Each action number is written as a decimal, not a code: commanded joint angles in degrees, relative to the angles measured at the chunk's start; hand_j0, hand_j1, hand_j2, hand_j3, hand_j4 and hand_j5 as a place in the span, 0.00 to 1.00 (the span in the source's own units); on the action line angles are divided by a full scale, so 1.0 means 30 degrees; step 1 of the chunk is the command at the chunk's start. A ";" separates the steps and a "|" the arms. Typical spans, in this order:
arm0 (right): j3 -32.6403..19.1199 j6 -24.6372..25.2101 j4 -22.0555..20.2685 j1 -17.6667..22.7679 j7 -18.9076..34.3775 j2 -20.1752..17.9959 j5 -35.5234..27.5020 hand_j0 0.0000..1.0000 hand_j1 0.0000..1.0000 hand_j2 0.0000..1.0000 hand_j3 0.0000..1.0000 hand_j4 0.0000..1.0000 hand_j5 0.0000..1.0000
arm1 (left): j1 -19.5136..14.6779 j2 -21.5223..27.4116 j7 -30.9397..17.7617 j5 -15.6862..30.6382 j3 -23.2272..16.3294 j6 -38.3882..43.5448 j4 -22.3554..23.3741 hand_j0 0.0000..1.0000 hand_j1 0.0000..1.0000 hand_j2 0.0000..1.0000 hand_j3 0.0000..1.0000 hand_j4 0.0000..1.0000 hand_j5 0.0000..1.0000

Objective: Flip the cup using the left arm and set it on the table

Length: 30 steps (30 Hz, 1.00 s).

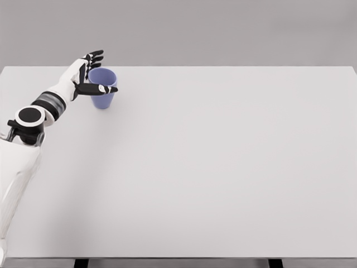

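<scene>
**Left hand at the blue cup near the table's far left corner**

A big white table (223,167) fills most of the head view. Its top is flat and plain, with a grey wall behind its far edge.

The robot's left arm (33,120) comes in from the lower left. It is white with a grey band and a black ring at the joints. It reaches over the left edge of the table toward the far left corner.

The left hand (89,75) is at the end of that arm. Its fingers are black and white. They are spread wide, not closed tight. The thumb (100,89) lies across the front of the cup, and the other fingers (95,56) stick out behind the cup's rim. The cup sits between them. I cannot tell if the fingers press on it or only sit just beside it.

The blue cup (102,95) stands upright on the table near the far left corner. Its open mouth faces up, and its base is narrower than its rim.
</scene>
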 commanded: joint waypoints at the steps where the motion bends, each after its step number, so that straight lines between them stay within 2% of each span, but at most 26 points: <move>1: 0.0002 -0.0001 0.0005 0.0000 0.0003 -0.0001 0.0003 1.00 1.00 1.00 1.00 1.00 1.00 | 0.0000 0.0022 -0.0001 0.0023 0.0002 -0.0069 -0.0058 1.00 1.00 1.00 1.00 1.00 1.00; 30: 0.0002 -0.0001 0.0005 0.0000 0.0003 -0.0001 0.0003 1.00 1.00 1.00 1.00 1.00 1.00 | 0.0000 0.0432 -0.0001 -0.0240 0.0031 -0.0098 -0.0146 1.00 1.00 1.00 1.00 1.00 1.00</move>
